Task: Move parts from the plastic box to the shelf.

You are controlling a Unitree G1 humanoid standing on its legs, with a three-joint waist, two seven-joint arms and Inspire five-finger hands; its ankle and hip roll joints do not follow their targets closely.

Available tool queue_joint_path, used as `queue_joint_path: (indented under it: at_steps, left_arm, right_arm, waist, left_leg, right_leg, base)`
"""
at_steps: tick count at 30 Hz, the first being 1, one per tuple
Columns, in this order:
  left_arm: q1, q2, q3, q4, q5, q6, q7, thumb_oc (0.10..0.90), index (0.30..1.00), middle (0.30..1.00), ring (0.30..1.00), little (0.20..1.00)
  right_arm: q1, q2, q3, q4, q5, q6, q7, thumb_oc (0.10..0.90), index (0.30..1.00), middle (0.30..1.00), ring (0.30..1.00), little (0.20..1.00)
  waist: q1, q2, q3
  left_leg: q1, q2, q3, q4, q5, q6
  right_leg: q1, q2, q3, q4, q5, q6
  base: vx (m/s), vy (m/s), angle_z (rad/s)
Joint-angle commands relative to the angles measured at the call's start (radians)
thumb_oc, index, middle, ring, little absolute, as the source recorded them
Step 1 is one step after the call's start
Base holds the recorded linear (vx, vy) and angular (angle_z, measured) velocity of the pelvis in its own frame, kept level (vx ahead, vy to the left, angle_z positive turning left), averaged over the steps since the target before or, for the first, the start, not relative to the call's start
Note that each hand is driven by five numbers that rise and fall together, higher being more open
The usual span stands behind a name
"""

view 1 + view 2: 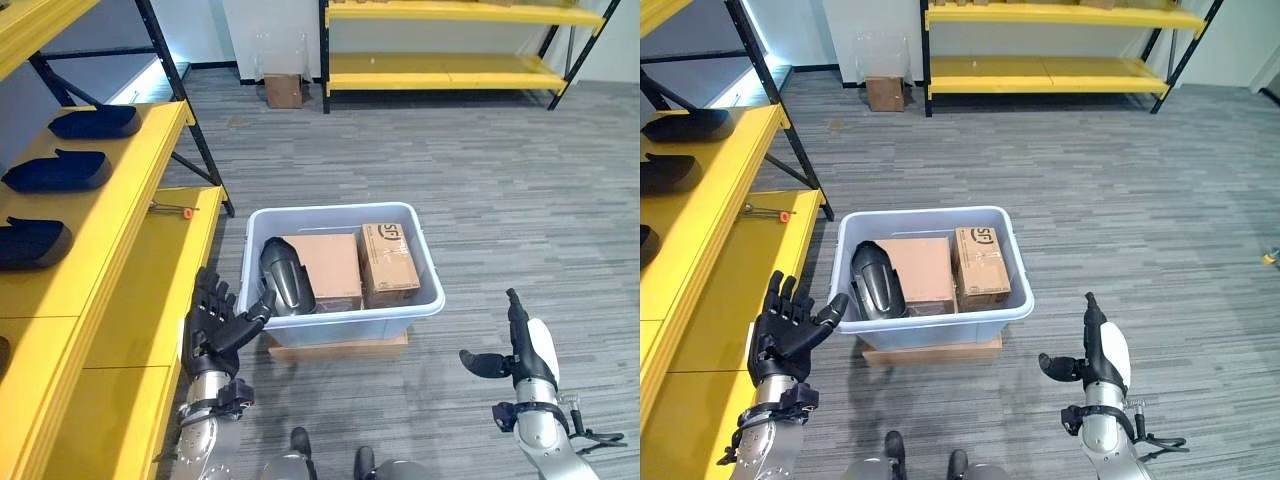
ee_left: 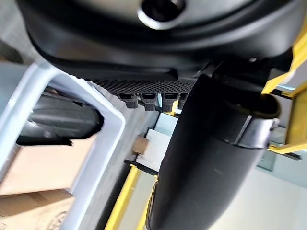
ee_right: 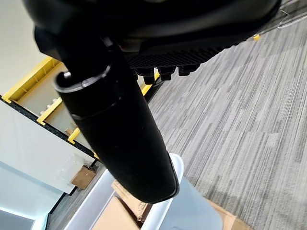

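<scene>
A pale plastic box (image 1: 420, 240) stands on a cardboard carton in front of me. Inside it lie a dark curved part (image 1: 286, 277) at its left end and two cardboard cartons (image 1: 387, 262). My left hand (image 1: 213, 324) hovers open just left of the box's near left corner, fingers spread, thumb pointing at the box wall, holding nothing. My right hand (image 1: 522, 350) hangs open to the right of the box, above the floor, empty. Several dark parts (image 1: 96, 122) rest on the yellow shelf (image 1: 150, 290) at the left. The dark part (image 2: 57, 120) also lies past the left hand's fingers.
A screwdriver with an orange tip (image 1: 172, 209) lies on the lower yellow shelf board. The shelf's black upright (image 1: 195, 130) stands near the box's far left. A second yellow rack (image 1: 450, 60) and a small carton (image 1: 284, 90) stand at the back.
</scene>
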Motion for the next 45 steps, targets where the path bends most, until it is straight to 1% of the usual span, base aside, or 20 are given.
queue_joint_path:
  at_steps: [1, 4, 10, 13, 22, 25, 29, 30, 31, 32, 34, 35, 36, 37, 39, 40, 41, 42, 44, 45]
  left_arm:
    - [-0.072, 0.031, 0.032, -0.112, -0.015, -0.096, -0.082, 0.9, 1.0, 1.0, 1.0, 1.0]
    - [-0.073, 0.028, 0.01, -0.111, -0.002, -0.098, -0.088, 0.9, 1.0, 1.0, 1.0, 1.0]
    - [-0.06, 0.035, 0.016, -0.118, 0.004, -0.078, -0.084, 0.9, 1.0, 1.0, 1.0, 1.0]
    - [-0.05, 0.039, 0.027, -0.124, 0.007, -0.074, -0.107, 0.9, 1.0, 1.0, 1.0, 1.0]
    - [-0.057, 0.042, 0.035, -0.113, 0.002, -0.062, -0.132, 0.9, 1.0, 1.0, 1.0, 1.0]
    - [-0.066, 0.044, 0.04, -0.108, -0.006, -0.051, -0.137, 0.9, 1.0, 1.0, 1.0, 1.0]
    - [-0.066, 0.046, 0.042, -0.099, -0.008, 0.014, -0.184, 0.9, 1.0, 1.0, 1.0, 1.0]
    - [-0.061, 0.047, 0.033, -0.093, -0.035, 0.06, -0.185, 0.9, 1.0, 1.0, 1.0, 1.0]
    - [-0.06, 0.048, 0.031, -0.091, -0.047, 0.076, -0.184, 0.9, 1.0, 1.0, 1.0, 1.0]
    - [-0.061, 0.051, 0.025, -0.073, -0.065, 0.088, -0.187, 0.9, 1.0, 1.0, 1.0, 1.0]
    - [-0.072, 0.051, 0.024, -0.062, -0.073, 0.063, -0.198, 0.9, 1.0, 1.0, 1.0, 1.0]
    - [-0.081, 0.051, 0.021, -0.064, -0.071, 0.05, -0.209, 0.9, 1.0, 1.0, 1.0, 1.0]
    - [-0.084, 0.051, 0.019, -0.067, -0.072, 0.046, -0.215, 0.9, 1.0, 1.0, 1.0, 1.0]
    - [-0.089, 0.054, 0.006, -0.074, -0.068, 0.033, -0.186, 0.9, 1.0, 1.0, 1.0, 1.0]
    - [-0.106, 0.063, 0.0, -0.068, -0.062, 0.038, -0.15, 0.9, 1.0, 1.0, 1.0, 1.0]
    - [-0.132, 0.08, 0.0, -0.052, -0.05, 0.041, -0.137, 0.9, 1.0, 1.0, 1.0, 1.0]
    - [-0.139, 0.085, -0.002, -0.049, -0.048, 0.041, -0.138, 0.9, 1.0, 1.0, 1.0, 1.0]
    - [-0.147, 0.09, -0.006, -0.048, -0.039, 0.041, -0.141, 0.9, 1.0, 1.0, 1.0, 1.0]
    - [-0.148, 0.092, -0.017, -0.051, -0.022, 0.04, -0.139, 0.9, 1.0, 1.0, 1.0, 1.0]
    - [-0.147, 0.092, -0.018, -0.051, -0.022, 0.04, -0.14, 0.9, 1.0, 1.0, 1.0, 1.0]
  right_arm:
    - [-0.077, -0.05, -0.063, -0.079, -0.043, -0.104, -0.056, 0.9, 1.0, 1.0, 1.0, 1.0]
    - [-0.067, -0.043, -0.053, -0.078, -0.043, -0.116, -0.046, 0.9, 1.0, 1.0, 1.0, 1.0]
    - [-0.064, -0.029, -0.047, -0.081, -0.047, -0.127, -0.034, 0.9, 1.0, 1.0, 1.0, 1.0]
    - [-0.062, -0.024, -0.051, -0.092, -0.054, -0.133, -0.037, 0.9, 1.0, 1.0, 1.0, 1.0]
    - [-0.112, -0.029, -0.052, -0.123, -0.079, -0.212, -0.035, 0.9, 1.0, 1.0, 1.0, 1.0]
    - [-0.152, -0.026, -0.034, -0.14, -0.124, -0.225, -0.008, 0.9, 1.0, 1.0, 1.0, 1.0]
    - [-0.191, -0.024, -0.003, -0.137, -0.162, -0.236, 0.018, 0.9, 1.0, 1.0, 1.0, 1.0]
    - [-0.212, -0.028, 0.006, -0.13, -0.168, -0.234, 0.031, 0.9, 1.0, 1.0, 1.0, 1.0]
    - [-0.219, -0.029, 0.01, -0.127, -0.176, -0.237, 0.036, 0.9, 1.0, 1.0, 1.0, 1.0]
    - [-0.245, -0.032, 0.027, -0.122, -0.218, -0.242, 0.059, 0.9, 1.0, 1.0, 1.0, 1.0]
    - [-0.263, -0.034, 0.042, -0.115, -0.232, -0.239, 0.07, 0.9, 1.0, 1.0, 1.0, 1.0]
    - [-0.278, -0.036, 0.057, -0.106, -0.239, -0.239, 0.082, 0.9, 1.0, 1.0, 1.0, 1.0]
    - [-0.283, -0.037, 0.063, -0.103, -0.246, -0.245, 0.091, 0.9, 1.0, 1.0, 1.0, 1.0]
    - [-0.294, -0.045, 0.072, -0.088, -0.261, -0.275, 0.118, 0.9, 1.0, 1.0, 1.0, 1.0]
    - [-0.314, -0.061, 0.084, -0.08, -0.282, -0.305, 0.169, 0.9, 1.0, 1.0, 1.0, 1.0]
    - [-0.333, -0.081, 0.098, -0.086, -0.276, -0.316, 0.178, 0.9, 1.0, 1.0, 1.0, 1.0]
    - [-0.338, -0.085, 0.101, -0.09, -0.269, -0.314, 0.184, 0.9, 1.0, 1.0, 1.0, 1.0]
    - [-0.343, -0.087, 0.103, -0.095, -0.265, -0.307, 0.188, 0.9, 1.0, 1.0, 1.0, 1.0]
    - [-0.348, -0.078, 0.107, -0.093, -0.266, -0.296, 0.198, 0.9, 1.0, 1.0, 1.0, 1.0]
    - [-0.348, -0.077, 0.107, -0.092, -0.267, -0.296, 0.199, 0.9, 1.0, 1.0, 1.0, 1.0]
  waist:
    - [-0.011, -0.008, -0.009]
    - [-0.013, -0.017, -0.015]
    - [0.001, -0.028, -0.03]
    - [0.009, -0.03, -0.037]
    - [0.033, -0.033, -0.059]
    - [0.047, -0.031, -0.063]
    - [0.057, -0.033, -0.064]
    - [0.063, -0.036, -0.062]
    - [0.064, -0.036, -0.061]
    - [0.073, -0.03, -0.066]
    - [0.079, -0.024, -0.057]
    - [0.081, -0.019, -0.052]
    - [0.08, -0.019, -0.049]
    - [0.078, -0.013, -0.042]
    - [0.075, -0.017, -0.032]
    - [0.066, -0.037, -0.022]
    - [0.06, -0.046, -0.019]
    - [0.051, -0.063, -0.017]
    - [0.04, -0.073, -0.008]
    - [0.04, -0.072, -0.007]
  left_leg:
    - [-0.032, 0.011, 0.04, -0.089, 0.152, -0.013]
    - [0.027, -0.017, 0.058, -0.111, 0.116, 0.009]
    - [0.083, -0.057, 0.043, -0.137, 0.063, 0.045]
    - [0.089, -0.063, 0.036, -0.144, 0.056, 0.054]
    - [0.104, -0.085, 0.013, -0.153, 0.032, 0.08]
    - [0.117, -0.089, 0.014, -0.152, 0.019, 0.096]
    - [0.139, -0.104, 0.01, -0.151, 0.001, 0.12]
    - [0.147, -0.117, 0.005, -0.147, -0.009, 0.132]
    - [0.149, -0.12, 0.003, -0.147, -0.011, 0.137]
    - [0.161, -0.125, 0.007, -0.149, -0.031, 0.146]
    - [0.163, -0.123, 0.024, -0.144, -0.028, 0.162]
    - [0.174, -0.122, 0.021, -0.145, -0.034, 0.168]
    - [0.18, -0.122, 0.019, -0.147, -0.036, 0.17]
    - [0.199, -0.107, 0.017, -0.153, -0.036, 0.157]
    - [0.212, -0.088, 0.005, -0.153, -0.039, 0.138]
    - [0.225, -0.07, -0.015, -0.153, -0.05, 0.116]
    - [0.23, -0.067, -0.023, -0.153, -0.058, 0.111]
    - [0.236, -0.068, -0.039, -0.153, -0.074, 0.106]
    - [0.263, -0.055, -0.069, -0.153, -0.108, 0.102]
    - [0.266, -0.053, -0.07, -0.153, -0.11, 0.102]
  right_leg:
    - [0.145, -0.002, -0.048, -0.191, 0.102, 0.08]
    - [0.166, -0.011, -0.063, -0.197, 0.094, 0.09]
    - [0.165, -0.015, -0.076, -0.188, 0.084, 0.101]
    - [0.156, -0.013, -0.08, -0.18, 0.083, 0.102]
    - [0.148, -0.019, -0.094, -0.121, 0.053, 0.109]
    - [0.137, -0.028, -0.119, -0.055, 0.029, 0.117]
    - [0.104, -0.053, -0.13, 0.059, 0.053, 0.145]
    - [0.089, -0.064, -0.134, 0.125, 0.065, 0.162]
    - [0.079, -0.068, -0.136, 0.147, 0.072, 0.169]
    - [0.066, -0.078, -0.154, 0.247, 0.08, 0.196]
    - [0.028, -0.102, -0.182, 0.354, 0.105, 0.207]
    - [-0.014, -0.125, -0.188, 0.43, 0.135, 0.22]
    - [-0.032, -0.132, -0.186, 0.448, 0.149, 0.224]
    - [-0.059, -0.159, -0.198, 0.424, 0.164, 0.22]
    - [-0.067, -0.185, -0.202, 0.315, 0.189, 0.218]
    - [-0.075, -0.201, -0.185, 0.119, 0.243, 0.228]
    - [-0.081, -0.206, -0.173, 0.042, 0.27, 0.236]
    - [-0.103, -0.224, -0.144, -0.043, 0.339, 0.256]
    - [-0.147, -0.255, -0.093, -0.099, 0.419, 0.287]
    - [-0.149, -0.255, -0.09, -0.099, 0.421, 0.289]
  base:
    - [0.17, 0.132, 0.07]
    - [0.18, 0.124, -0.19]
    - [0.09, 0.051, -0.05]
    - [0.07, 0.037, 0.08]
    - [0.09, 0.066, 0.01]
    - [0.08, 0.122, -0.02]
    - [0.06, 0.131, -0.02]
    - [0.04, 0.125, 0.05]
    - [0.09, 0.19, -0.01]
    - [0.02, 0.162, -0.04]
    - [-0.01, 0.144, -0.06]
    - [0.04, 0.097, -0.09]
    - [0.06, 0.054, -0.05]
    - [0.06, -0.049, -0.02]
    - [0.07, -0.253, -0.05]
    - [0.08, -0.427, -0.13]
    - [0.11, -0.503, -0.08]
    - [0.11, -0.324, 0.04]
    - [0.16, -0.286, 0.25]
    - [0.24, -0.32, 0.45]
